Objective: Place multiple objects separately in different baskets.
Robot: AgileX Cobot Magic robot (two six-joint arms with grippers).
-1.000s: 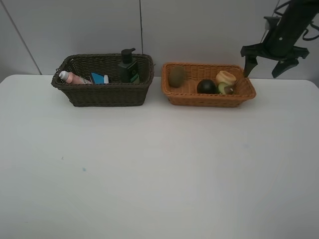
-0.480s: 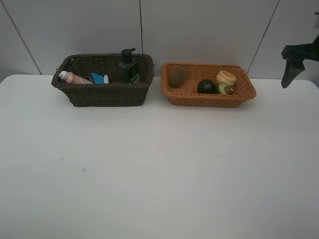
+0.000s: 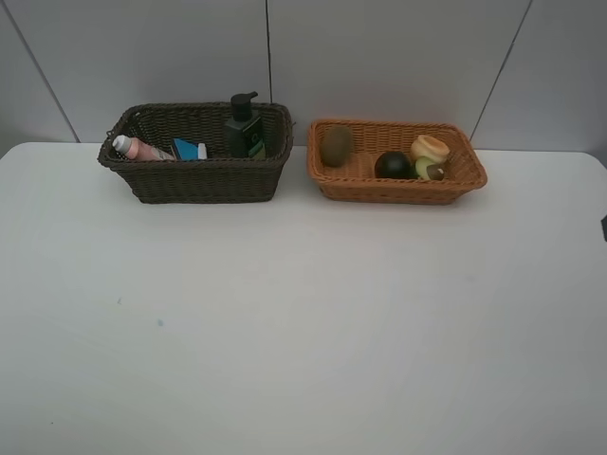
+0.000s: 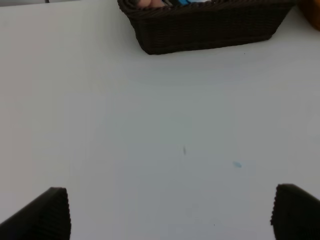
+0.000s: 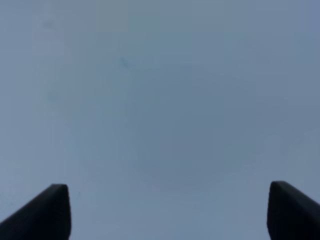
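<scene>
The dark brown basket (image 3: 204, 180) stands at the back left and holds the pink bottle (image 3: 139, 148), the dark pump bottle (image 3: 243, 126) and a blue-and-white item (image 3: 190, 150). The orange-tan basket (image 3: 398, 190) stands to its right and holds the kiwi (image 3: 336, 145), the mangosteen (image 3: 393, 165), the peach (image 3: 430, 146) and the avocado half (image 3: 430, 170). The eraser and marker are hidden. My left gripper (image 4: 170, 215) is open and empty over bare table, with the dark basket (image 4: 210, 27) ahead. My right gripper (image 5: 170, 212) is open and empty over bare table.
The white table (image 3: 303, 322) ends at a grey panelled wall (image 3: 379, 57) just behind the baskets. Both arms are out of the high view, save a dark sliver at its right edge (image 3: 604, 227). Small specks mark the table (image 3: 159, 322).
My right arm has drawn away from above the orange-tan basket's right end, moving right and out of the high view. The baskets and their contents have not moved.
</scene>
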